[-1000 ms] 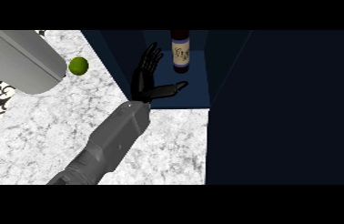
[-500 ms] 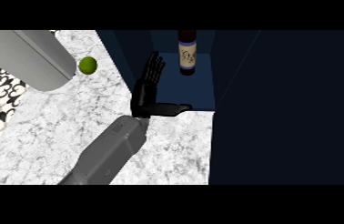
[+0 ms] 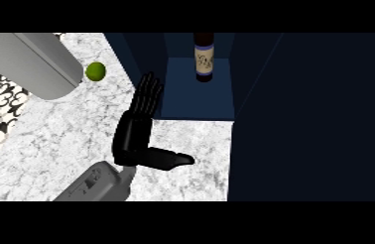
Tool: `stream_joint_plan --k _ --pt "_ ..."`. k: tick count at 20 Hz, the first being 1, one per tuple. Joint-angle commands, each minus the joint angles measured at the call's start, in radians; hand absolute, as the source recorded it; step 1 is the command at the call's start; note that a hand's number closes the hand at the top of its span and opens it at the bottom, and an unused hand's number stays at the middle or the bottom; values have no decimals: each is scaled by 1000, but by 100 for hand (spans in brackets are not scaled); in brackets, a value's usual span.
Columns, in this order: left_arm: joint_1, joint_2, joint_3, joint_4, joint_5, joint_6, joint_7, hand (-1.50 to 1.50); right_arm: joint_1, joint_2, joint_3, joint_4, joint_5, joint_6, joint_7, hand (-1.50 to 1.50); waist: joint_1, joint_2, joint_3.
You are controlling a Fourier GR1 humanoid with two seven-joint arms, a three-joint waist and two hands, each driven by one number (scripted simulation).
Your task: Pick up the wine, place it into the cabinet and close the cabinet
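Item 1. Left hand (image 3: 134,136): black, held in the air above the white marbled counter (image 3: 66,134), centre of the view, at the end of a grey forearm (image 3: 95,186) that enters from the lower left edge. Fingers (image 3: 149,91) are straight and close together, pointing toward the far side. The thumb (image 3: 172,159) is spread wide to the right. It holds nothing. The fingertips lie just beside the cabinet's left front edge; whether they touch it cannot be told.

Item 2. Wine bottle (image 3: 204,57): dark glass with a pale label (image 3: 204,63). It stands upright inside the cabinet (image 3: 150,52), toward the far part of its blue shelf floor (image 3: 196,96). It is apart from the hand, further away and to the right of the fingertips. The top of the bottle is cut off by the view's upper edge.

Item 3. Cabinet: dark blue, right of the counter, with its interior showing. To its right a broad dark-blue panel (image 3: 307,119) fills the right side of the view. It cannot be told whether this is the door.

Item 4. Green fruit (image 3: 95,71): small and round, on the counter at far left, well apart from the hand.

Item 5. Grey cylinder (image 3: 36,64): large, standing upright at the far left, just beside the fruit.

Item 6. Patterned item (image 3: 11,106): black and white, at the left edge, only partly in view and not identifiable.

Item 7. Right hand: does not show.
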Motion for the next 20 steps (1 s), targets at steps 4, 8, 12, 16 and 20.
stream_joint_plan --k 4,8,12,16,20 --pt "193 125 7 -394 -59 82 114 -150 -53 -39 -24 32 -19 21 11 -150 -8 5 0" --pt "279 121 -4 -443 -105 108 92 -150 -21 -81 30 27 44 102 -7 150 -14 7 0" --pt "348 187 14 -547 -133 181 100 -150 47 -154 101 -19 -34 250 3 150 -6 3 0" --pt "530 295 54 -669 -133 150 66 -150 66 -156 179 -106 -76 237 114 150 -5 3 -1" --pt "634 359 154 -747 -82 91 36 -150 132 -146 274 -156 -145 219 200 150 -7 3 -2"
